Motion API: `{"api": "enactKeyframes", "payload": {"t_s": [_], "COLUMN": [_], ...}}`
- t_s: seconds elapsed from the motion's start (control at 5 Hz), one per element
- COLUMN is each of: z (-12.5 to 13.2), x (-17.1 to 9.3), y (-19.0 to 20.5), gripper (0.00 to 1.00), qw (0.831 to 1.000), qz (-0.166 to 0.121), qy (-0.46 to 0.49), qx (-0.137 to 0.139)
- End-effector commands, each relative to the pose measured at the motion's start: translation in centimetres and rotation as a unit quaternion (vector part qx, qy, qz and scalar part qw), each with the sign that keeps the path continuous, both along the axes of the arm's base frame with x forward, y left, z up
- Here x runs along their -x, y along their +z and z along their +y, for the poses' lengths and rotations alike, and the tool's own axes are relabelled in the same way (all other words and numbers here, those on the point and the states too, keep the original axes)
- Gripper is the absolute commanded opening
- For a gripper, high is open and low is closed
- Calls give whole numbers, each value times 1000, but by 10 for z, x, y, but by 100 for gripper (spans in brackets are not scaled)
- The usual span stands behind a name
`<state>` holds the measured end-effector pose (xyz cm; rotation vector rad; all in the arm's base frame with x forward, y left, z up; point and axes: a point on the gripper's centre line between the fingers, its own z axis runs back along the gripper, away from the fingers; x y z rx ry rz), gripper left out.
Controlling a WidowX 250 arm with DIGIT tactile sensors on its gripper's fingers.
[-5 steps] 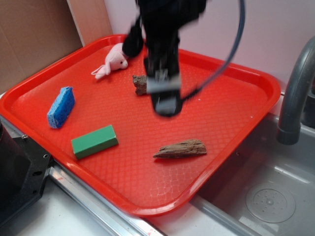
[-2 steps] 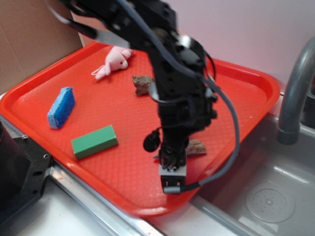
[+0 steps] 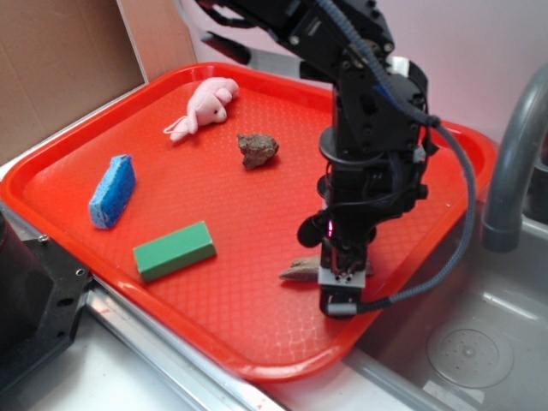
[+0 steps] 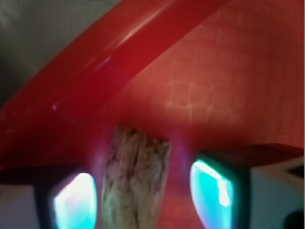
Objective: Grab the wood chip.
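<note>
Between the two lit fingertip pads (image 4: 74, 200) in the wrist view sits the blunt end of the wood chip (image 4: 136, 176) — gripper (image 4: 143, 198) is spread apart, nothing clamped yet. Chip lies closer to the left-hand pad, w/ a clear red gap showing on the other side toward the right pad, so it's off-centre in the opening. No contact visible on either side, though blur makes the left side hard to call.

Exterior view: gripper (image 3: 344, 276) is down at the red tray (image 3: 77, 150) floor, near the front-right rim by the sink. Chip (image 3: 301, 270) pokes out to the left of the fingers, pointed tip aimed toward the green block (image 3: 174, 250); the rest is hidden behind the gripper.

Key relation — chip's long axis runs across the closing direction, so the jaws would close on its narrow width, which looks right for a pinch. Judgement: the wrist is already straddling the piece; closing should catch it, prob. nudging it sideways first since it's off-centre. Rock-like lump (image 3: 257, 149) is well apart, no interference.
</note>
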<state>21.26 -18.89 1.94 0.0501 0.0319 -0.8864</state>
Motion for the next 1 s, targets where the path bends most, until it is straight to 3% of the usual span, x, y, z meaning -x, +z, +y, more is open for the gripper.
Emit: {"api": "enactKeyframes", "payload": {"t_s": [0.0, 0.2, 0.4, 0.6, 0.8], "z": [9, 15, 25, 58, 96], "x": [7, 19, 30, 42, 43], "y": [46, 72, 116, 167, 189], "gripper": [0, 0, 0, 0, 0], "qw": [998, 997, 994, 974, 937], "qz": [-43, -54, -44, -15, -13], "qy": [29, 53, 102, 226, 346], "qx": [19, 22, 19, 12, 44]}}
